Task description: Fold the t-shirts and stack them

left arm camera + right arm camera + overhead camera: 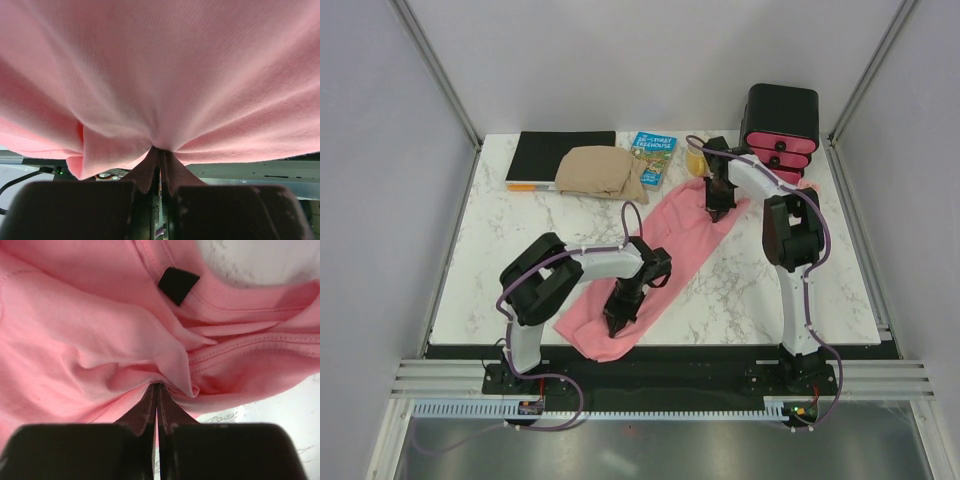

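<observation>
A salmon-pink t-shirt [665, 265] lies stretched in a long band across the marble table, from near left to far right. My left gripper [618, 325] is shut on its near end, cloth [165, 75] pinched at the fingertips [159, 150]. My right gripper [715, 212] is shut on the far end by the neck, where the pink fabric [100, 340] bunches at its tips [157, 386]. A small dark label [177, 284] sits on the collar just beyond. A tan folded garment [600, 172] lies at the back of the table.
A black box with pink drawer fronts [780, 130] stands at the back right. A blue book [651, 157] and a black flat book [560, 157] lie along the back edge. White walls close the table on three sides.
</observation>
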